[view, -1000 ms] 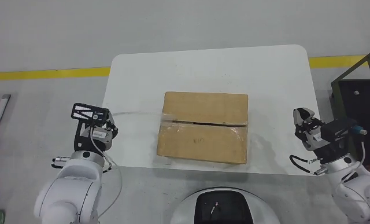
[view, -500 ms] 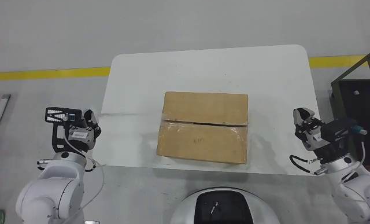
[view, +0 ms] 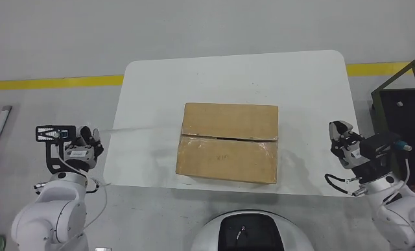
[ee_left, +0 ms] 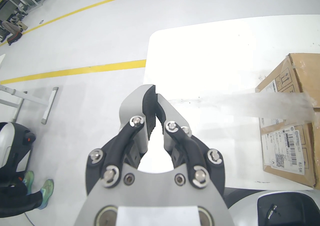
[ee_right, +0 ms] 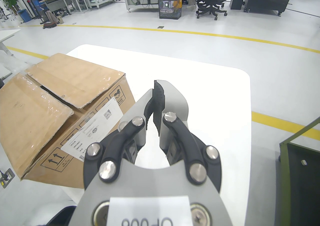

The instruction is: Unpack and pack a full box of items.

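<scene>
top view: tape strip (view: 139,127) between box (view: 227,154) and left pincer (view: 91,135)

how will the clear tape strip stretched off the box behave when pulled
Likely thin and floppy: the clear tape strip looks filmy, stretched straight only between the brown cardboard box and the left gripper. Freed from the box, it would probably sag, curl and stick to things. Seemingly very light, being see-through.

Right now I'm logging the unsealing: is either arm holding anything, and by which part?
The left gripper pinches the free end of the clear tape strip; its other end sticks to the box. The right gripper holds nothing.
</scene>
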